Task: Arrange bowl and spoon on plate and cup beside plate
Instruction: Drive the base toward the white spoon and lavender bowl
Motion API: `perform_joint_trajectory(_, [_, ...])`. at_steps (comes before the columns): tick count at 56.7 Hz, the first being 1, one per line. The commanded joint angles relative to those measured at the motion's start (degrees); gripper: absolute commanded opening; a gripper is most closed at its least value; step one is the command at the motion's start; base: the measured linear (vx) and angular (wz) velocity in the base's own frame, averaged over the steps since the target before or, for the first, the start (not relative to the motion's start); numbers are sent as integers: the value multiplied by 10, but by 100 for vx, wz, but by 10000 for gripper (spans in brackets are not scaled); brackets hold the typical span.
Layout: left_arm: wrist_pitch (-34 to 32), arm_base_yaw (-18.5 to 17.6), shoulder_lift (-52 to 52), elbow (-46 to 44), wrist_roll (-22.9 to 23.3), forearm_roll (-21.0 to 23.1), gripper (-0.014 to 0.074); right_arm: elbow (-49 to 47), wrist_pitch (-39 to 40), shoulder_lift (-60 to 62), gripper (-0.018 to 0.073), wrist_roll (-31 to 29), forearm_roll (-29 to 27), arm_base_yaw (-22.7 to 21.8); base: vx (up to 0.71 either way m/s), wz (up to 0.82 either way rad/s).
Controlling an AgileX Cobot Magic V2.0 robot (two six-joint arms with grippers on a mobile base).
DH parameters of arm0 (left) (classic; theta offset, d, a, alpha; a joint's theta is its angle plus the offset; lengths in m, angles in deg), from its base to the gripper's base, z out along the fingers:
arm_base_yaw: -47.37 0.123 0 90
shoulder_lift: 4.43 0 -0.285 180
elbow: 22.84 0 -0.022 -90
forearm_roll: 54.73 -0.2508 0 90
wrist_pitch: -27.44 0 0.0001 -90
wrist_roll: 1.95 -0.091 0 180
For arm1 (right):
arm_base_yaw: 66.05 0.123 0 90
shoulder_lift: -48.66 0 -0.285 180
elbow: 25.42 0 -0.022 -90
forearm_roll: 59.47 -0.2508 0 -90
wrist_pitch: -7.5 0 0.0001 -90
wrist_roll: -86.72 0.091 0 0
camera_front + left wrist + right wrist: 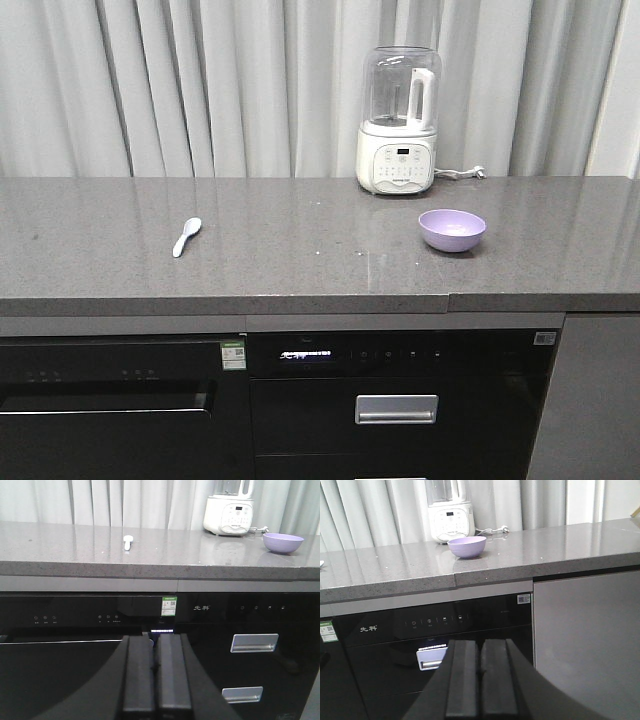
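Exterior front-facing view: a small round lavender-purple bowl [452,229] sits upright on the grey speckled stone countertop [300,255], right of centre. It is near the white blender base with clear jug [399,120], in front of it, slightly right, not touching. A short pale blue-white spoon [186,236] lies flat on the left half of the counter, well apart from the bowl, scoop toward the pale pleated curtains [200,90], handle toward the front edge. Black glossy appliance fronts [120,400] run below the counter; one drawer carries a silver handle [396,408].

Left wrist view: the left gripper [156,680] hangs above counter level, facing the black fronts. Its two black fingers press side by side with nothing between them.

Right wrist view: the right gripper [480,680] is likewise above counter level before the cabinet, jaws together and empty. The bowl shows on the counter above, in front of the blender.
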Motion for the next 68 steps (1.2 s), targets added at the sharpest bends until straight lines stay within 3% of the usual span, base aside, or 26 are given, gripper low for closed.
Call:
perform_joint_trajectory(1, [-47,1,9,-15,4,5,-3,2,47,3,-8,0,1,0,0,0])
perform_joint_trajectory(68, [-47,1,9,-15,4,5,-3,2,47,3,-8,0,1,0,4,-6])
